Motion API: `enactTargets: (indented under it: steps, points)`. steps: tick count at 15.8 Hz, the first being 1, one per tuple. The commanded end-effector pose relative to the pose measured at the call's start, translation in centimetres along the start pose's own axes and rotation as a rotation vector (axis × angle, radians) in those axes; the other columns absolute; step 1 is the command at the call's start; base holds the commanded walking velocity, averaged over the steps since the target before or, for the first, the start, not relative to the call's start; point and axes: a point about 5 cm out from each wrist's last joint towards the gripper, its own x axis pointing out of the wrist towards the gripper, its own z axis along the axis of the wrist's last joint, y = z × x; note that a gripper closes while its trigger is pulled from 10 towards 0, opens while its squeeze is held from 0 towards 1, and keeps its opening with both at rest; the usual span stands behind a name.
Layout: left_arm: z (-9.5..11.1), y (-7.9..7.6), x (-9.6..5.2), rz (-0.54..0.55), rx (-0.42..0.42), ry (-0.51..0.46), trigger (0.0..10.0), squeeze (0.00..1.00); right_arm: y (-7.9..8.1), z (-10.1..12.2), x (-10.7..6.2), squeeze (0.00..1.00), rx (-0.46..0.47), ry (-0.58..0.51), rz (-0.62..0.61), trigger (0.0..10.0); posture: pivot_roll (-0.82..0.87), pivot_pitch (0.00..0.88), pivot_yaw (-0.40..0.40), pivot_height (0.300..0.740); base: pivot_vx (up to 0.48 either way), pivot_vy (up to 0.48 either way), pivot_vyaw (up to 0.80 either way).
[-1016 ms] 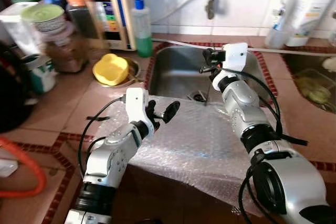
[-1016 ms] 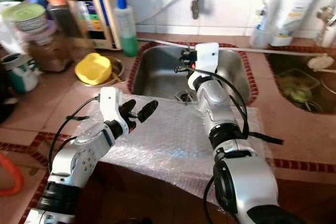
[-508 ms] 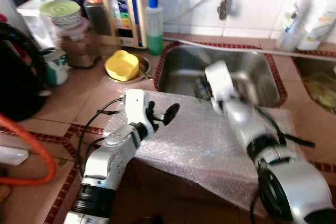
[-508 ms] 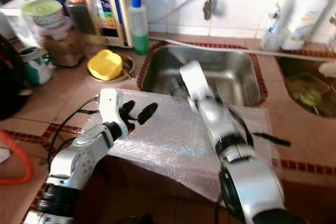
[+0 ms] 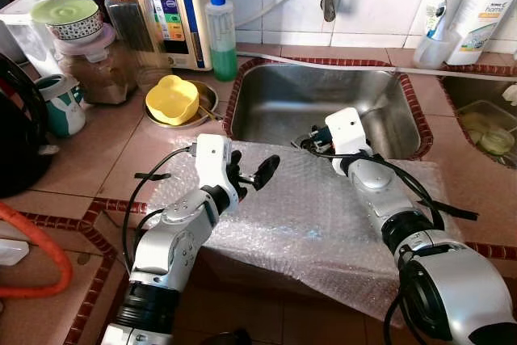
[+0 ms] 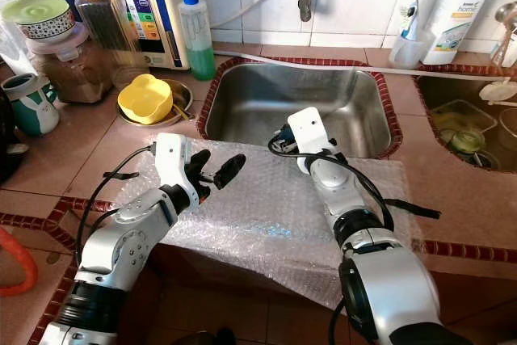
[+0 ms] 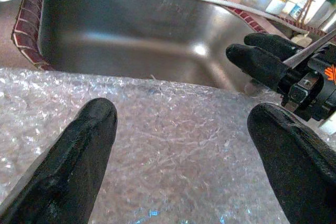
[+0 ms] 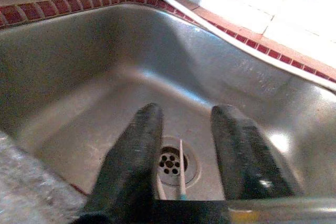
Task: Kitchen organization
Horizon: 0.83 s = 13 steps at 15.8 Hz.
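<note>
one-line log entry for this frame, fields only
scene: kitchen counter, bubble wrap at sink edge | left gripper: open above wrap | right gripper: closed on utensils, aimed at sink drain | held: utensils

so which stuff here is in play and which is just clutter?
In play:
- left pincer, open over the bubble wrap
- right pincer at the sink edge; thin sticks over the drain

Clutter:
- green soap bottle
- yellow bowl
- white bottle
- mug
</note>
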Motion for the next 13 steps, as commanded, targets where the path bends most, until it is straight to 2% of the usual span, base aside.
enactTargets:
  steps: [1,4,8,13]
  points:
    - [0.5,-0.1,0.1,-0.006,0.024,-0.016,10.0,0.00,-0.4,0.5,0.1,1.00,0.002,-0.022,-0.022,10.0,0.09,0.067,0.077,0.740,0.000,0.000,0.00]
    - [0.3,-0.2,0.1,-0.011,0.019,-0.012,10.0,0.00,-0.8,-0.5,-0.4,1.00,0.001,0.004,-0.046,10.0,0.08,0.066,0.080,0.740,0.000,0.000,0.00]
    - [0.2,-0.4,0.2,-0.023,0.017,-0.008,10.0,0.00,-1.5,-1.8,-0.7,1.00,0.028,0.105,-0.068,10.0,0.08,0.065,0.080,0.740,0.000,0.000,0.00]
    - [0.1,-0.4,0.3,-0.023,0.020,-0.003,10.0,0.00,-2.1,-1.8,-0.8,1.00,0.029,0.110,-0.086,10.0,0.08,0.060,0.082,0.740,0.000,0.000,0.00]
